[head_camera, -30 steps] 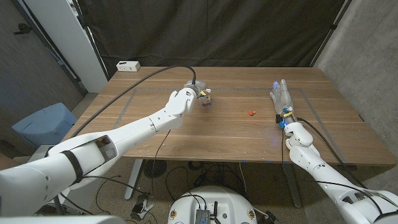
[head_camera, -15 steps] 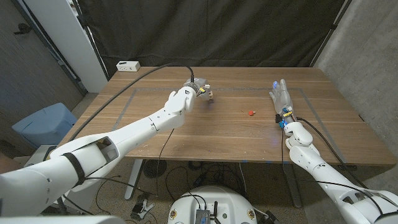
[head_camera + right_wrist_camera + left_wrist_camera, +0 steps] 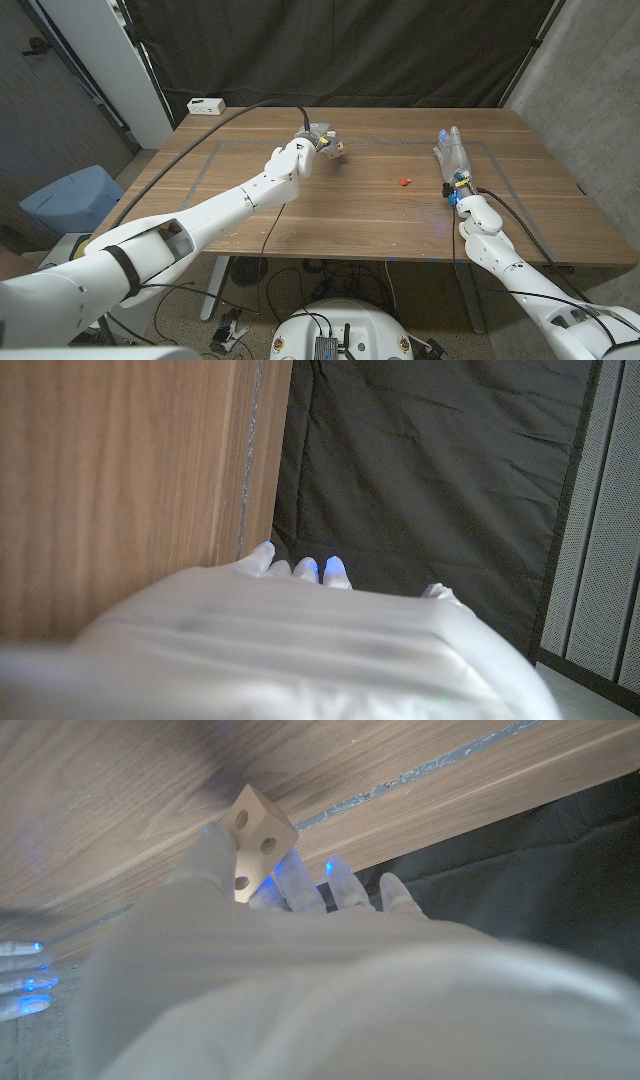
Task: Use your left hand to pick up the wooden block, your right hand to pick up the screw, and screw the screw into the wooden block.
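A small pale wooden block with round holes in its faces is pinched between the thumb and fingers of my left hand, a little above the table at the far middle. The screw, a small red-headed thing, lies on the table between my two hands, right of the block. My right hand is at the table's right side, fingers straight and apart, holding nothing, well right of the screw. In the right wrist view its fingertips reach toward the table's far edge.
A white box sits at the table's far left corner. Grey tape lines run across the wooden table. A blue bin stands on the floor to the left. A black cable trails from my left wrist.
My left hand has closed on the block and raised it slightly off the table, drifting a little away from me. The right hand and the screw have not moved.
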You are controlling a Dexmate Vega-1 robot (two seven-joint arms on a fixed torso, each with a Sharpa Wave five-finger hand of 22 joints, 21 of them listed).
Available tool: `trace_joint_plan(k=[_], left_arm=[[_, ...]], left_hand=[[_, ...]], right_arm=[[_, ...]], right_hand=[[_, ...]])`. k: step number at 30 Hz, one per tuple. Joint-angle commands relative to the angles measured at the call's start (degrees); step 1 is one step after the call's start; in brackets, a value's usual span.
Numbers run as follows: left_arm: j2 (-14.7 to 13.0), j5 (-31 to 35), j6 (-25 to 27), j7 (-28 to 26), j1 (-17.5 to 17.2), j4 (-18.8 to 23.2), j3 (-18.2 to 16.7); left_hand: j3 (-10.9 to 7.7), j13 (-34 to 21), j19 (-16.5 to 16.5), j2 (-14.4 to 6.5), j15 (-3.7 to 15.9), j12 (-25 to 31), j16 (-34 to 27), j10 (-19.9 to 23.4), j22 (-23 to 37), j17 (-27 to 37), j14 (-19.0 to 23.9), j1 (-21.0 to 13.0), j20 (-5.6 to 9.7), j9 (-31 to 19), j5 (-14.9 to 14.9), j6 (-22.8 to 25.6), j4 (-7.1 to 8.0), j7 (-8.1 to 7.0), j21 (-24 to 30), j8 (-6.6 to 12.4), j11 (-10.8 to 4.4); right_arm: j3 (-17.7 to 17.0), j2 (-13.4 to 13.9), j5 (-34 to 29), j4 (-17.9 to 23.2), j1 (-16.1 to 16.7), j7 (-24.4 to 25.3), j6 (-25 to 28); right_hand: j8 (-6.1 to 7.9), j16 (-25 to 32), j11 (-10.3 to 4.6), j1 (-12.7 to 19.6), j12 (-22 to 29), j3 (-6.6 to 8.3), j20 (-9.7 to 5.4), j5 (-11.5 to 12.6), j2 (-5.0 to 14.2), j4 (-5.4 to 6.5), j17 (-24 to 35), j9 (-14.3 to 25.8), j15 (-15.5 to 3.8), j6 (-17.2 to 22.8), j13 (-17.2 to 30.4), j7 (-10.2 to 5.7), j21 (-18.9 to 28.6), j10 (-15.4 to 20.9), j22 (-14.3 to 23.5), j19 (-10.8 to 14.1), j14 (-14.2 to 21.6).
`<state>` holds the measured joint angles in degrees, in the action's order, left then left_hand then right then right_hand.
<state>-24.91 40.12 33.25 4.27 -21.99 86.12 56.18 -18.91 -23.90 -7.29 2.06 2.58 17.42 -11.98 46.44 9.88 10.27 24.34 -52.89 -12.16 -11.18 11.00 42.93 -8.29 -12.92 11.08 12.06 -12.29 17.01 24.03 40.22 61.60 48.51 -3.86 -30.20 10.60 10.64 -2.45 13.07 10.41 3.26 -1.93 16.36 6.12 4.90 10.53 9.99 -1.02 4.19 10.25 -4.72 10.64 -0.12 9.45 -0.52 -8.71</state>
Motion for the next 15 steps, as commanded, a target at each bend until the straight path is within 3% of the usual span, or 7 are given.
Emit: trace_joint_plan(k=[1,15], left_arm=[[0.58,-5.87,-0.34,-2.65,-0.02,-0.26,-1.31],[1.54,-16.17,-4.29,-6.39,-0.85,-0.79,-5.13]], left_hand=[[0.29,0.48,-0.51,-0.68,4.6,-0.79,0.01,0.76,0.03,0.07,0.32,-0.2,-0.1,-0.14,0.28,0.71,-0.05,0.19,-0.23,-0.07,0.03],[0.71,0.43,-0.62,-1.09,4.48,-1.8,0.14,1.52,0.02,0.1,0.3,-0.36,-0.1,-0.14,0.42,1.45,-0.06,0.21,-0.25,-0.14,-0.04]], right_arm=[[-0.05,0.08,-0.02,0.29,0.17,0.27,0.06],[-0.12,0.2,-0.2,0.72,0.6,0.74,-0.05]], right_hand=[[0.12,0.5,-0.39,-0.03,0.39,0.02,-0.95,0.53,-0.24,-0.06,0.2,0.25,-0.01,0.18,0.15,-0.58,0.13,0.01,0.17,0.04,-0.1],[0.11,0.5,-0.26,-0.06,0.35,-0.01,-0.94,0.58,-0.23,-0.09,0.2,0.25,-0.01,0.16,0.15,-0.57,0.13,-0.08,0.17,0.06,-0.09]])
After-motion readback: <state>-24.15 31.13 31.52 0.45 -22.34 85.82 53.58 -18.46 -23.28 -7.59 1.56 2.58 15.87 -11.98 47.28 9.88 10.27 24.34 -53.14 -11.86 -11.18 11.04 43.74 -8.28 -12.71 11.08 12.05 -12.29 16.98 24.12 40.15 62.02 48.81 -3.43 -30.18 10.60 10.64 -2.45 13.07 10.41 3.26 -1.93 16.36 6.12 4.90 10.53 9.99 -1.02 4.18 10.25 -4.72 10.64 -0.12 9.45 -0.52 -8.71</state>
